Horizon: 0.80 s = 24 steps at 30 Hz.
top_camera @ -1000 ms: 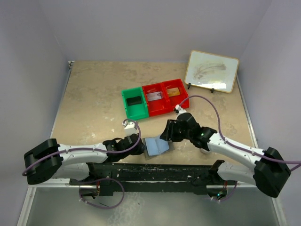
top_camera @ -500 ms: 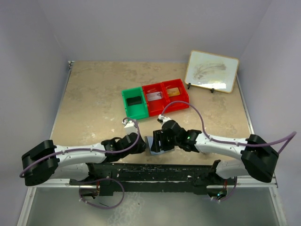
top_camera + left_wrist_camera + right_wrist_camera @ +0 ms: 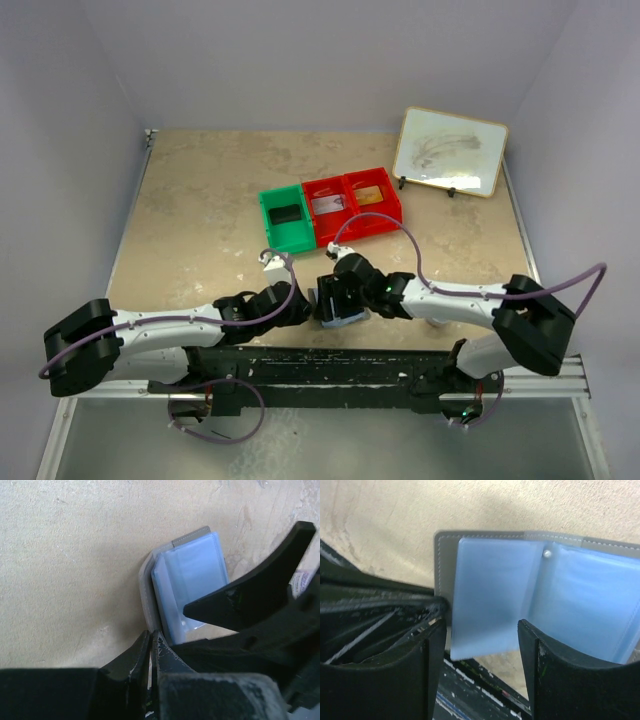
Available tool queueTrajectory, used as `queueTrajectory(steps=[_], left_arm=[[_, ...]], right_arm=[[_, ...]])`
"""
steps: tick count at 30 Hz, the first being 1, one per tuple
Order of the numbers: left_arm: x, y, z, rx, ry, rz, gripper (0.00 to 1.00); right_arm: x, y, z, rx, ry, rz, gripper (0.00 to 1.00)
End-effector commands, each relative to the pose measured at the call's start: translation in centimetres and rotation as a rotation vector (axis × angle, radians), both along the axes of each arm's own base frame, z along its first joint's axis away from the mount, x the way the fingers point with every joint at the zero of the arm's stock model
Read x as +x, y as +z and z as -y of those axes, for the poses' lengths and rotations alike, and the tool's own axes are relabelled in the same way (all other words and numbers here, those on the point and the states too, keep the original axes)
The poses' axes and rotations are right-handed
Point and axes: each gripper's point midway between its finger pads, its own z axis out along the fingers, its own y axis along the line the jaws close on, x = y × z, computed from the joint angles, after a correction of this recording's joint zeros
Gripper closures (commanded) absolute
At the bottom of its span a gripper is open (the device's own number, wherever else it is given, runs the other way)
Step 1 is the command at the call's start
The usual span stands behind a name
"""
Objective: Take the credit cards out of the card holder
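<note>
We are swinging our right gripper (image 3: 482, 630) in, jaws closing astride a blue sleeve (image 3: 485, 600) of the open card holder (image 3: 545, 595) at the near edge of the surface (image 3: 200, 220). Our left gripper (image 3: 151, 641), pressed together, is sitting at its corner. A card pull seems next.

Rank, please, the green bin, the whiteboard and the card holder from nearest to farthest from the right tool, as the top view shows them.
From the right tool:
1. card holder, directly under the tool, near the front edge of the table.
2. green bin, farther back and slightly to the left.
3. whiteboard, propped up at the far right corner.
</note>
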Motion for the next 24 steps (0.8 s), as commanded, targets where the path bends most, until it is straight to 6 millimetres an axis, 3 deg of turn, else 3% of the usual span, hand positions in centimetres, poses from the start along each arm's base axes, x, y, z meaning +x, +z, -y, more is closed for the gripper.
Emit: queueTrajectory(steps=[1,4,7,16,18,24], left_arm=[[0.8,2.9,1.6,-0.085,0.003,0.048,1.00],[0.8,2.8,1.5,-0.077,0.005,0.047,1.00],[0.8,2.7,1.1,-0.063,0.012,0.047,1.00],[0.7,2.3,0.1,-0.018,0.026,0.047,1.00],[0.7,2.1,0.0,-0.010,0.025,0.044,1.00],[0.7,2.0,-0.1,0.001,0.028,0.042,1.00]], right_arm=[[1.5,-0.4,-0.9,-0.044,-0.048,0.006,0.41],[2.1,-0.5,-0.7,-0.060,-0.092,0.010,0.54],[1.4,-0.2,-0.6,-0.032,-0.108,-0.025,0.65],[2.4,-0.4,0.4,-0.001,-0.167,-0.023,0.86],[2.8,-0.7,0.9,0.024,-0.185,-0.046,0.95],[3.1,-0.9,0.4,0.105,-0.104,-0.060,1.00]])
